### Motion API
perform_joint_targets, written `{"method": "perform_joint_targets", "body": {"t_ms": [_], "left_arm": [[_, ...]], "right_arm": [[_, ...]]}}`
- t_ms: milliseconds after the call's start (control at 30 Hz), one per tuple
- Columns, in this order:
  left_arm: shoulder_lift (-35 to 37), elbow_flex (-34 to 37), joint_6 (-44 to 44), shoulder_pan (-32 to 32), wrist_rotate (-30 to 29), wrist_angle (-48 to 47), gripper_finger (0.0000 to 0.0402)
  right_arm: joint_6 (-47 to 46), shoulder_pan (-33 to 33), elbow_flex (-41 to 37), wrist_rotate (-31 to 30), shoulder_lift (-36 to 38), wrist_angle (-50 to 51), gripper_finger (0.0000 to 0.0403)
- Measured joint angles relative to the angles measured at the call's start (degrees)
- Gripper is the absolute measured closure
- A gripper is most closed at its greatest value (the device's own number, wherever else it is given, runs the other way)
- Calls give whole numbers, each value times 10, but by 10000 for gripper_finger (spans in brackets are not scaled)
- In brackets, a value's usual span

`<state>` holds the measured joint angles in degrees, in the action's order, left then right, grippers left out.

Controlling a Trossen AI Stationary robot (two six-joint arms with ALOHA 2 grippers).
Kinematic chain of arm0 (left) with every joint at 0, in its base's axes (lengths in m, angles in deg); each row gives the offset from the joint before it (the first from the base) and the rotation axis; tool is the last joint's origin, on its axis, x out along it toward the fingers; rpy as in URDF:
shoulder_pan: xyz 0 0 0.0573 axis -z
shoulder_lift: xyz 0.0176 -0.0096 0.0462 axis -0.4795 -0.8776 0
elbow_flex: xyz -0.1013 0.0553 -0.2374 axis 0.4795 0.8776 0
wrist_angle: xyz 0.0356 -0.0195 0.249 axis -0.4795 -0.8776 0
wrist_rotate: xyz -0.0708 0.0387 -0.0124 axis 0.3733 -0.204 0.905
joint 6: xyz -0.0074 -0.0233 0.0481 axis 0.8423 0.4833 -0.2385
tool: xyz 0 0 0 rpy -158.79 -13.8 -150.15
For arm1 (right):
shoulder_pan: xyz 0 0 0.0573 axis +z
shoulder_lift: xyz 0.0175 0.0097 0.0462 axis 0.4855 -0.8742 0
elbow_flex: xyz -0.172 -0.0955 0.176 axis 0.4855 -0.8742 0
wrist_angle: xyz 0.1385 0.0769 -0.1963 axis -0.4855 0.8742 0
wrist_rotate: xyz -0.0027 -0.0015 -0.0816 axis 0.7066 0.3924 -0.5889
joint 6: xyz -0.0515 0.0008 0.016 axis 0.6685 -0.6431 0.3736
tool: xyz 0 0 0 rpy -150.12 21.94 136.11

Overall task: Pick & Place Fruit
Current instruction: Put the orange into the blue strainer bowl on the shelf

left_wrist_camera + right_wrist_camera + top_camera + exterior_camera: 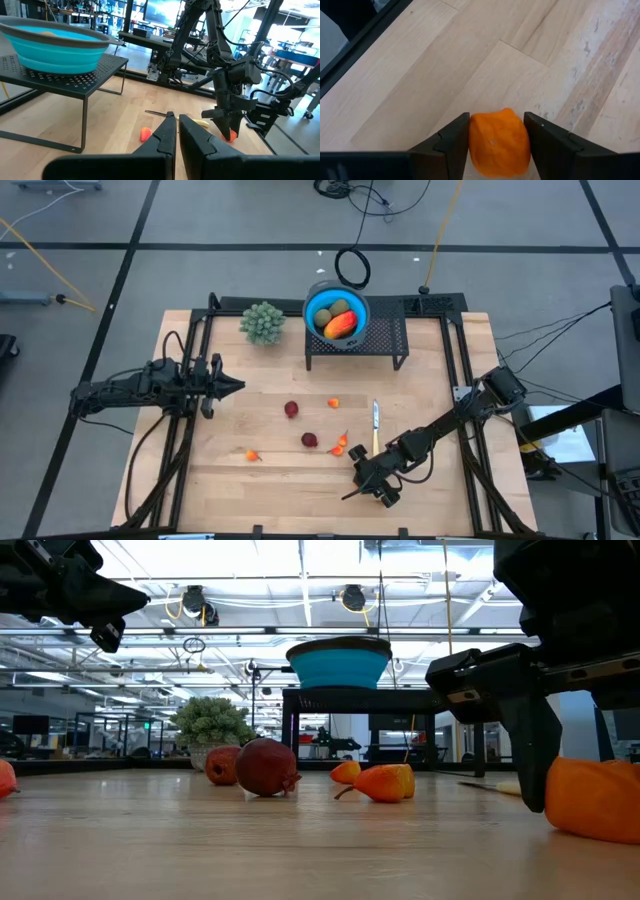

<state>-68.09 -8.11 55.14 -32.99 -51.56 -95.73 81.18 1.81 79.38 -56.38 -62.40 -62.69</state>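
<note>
A blue bowl stands on a black rack at the far side; an orange-red mango and brownish-green ovals lie in it. Two dark red fruits and tiny orange ones rest on the wood. My right gripper points down near the near edge, closing on an orange fruit. My left gripper hovers at the left, shut and holding nothing. My right gripper is closing its fingers on the small orange fruit's two opposite sides, coming from above and pointing down. In the low view the fruit sits at tabletop level beside a finger; whether it is lifted clear I cannot tell.
A thin knife lies just beyond my right gripper. Another small orange fruit sits close to its left. The pale green ball plant stands left of the rack. Bare wood stretches along the near edge.
</note>
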Motion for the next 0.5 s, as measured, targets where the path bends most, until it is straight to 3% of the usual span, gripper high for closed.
{"method": "perform_joint_targets", "body": {"t_ms": [233, 500], "left_arm": [[0, 0, 0, 0, 0, 0, 382], [0, 0, 0, 0, 0, 0, 382]], "right_arm": [[0, 0, 0, 1, 0, 0, 254], [0, -4, 0, -1, 0, -5, 254]]}}
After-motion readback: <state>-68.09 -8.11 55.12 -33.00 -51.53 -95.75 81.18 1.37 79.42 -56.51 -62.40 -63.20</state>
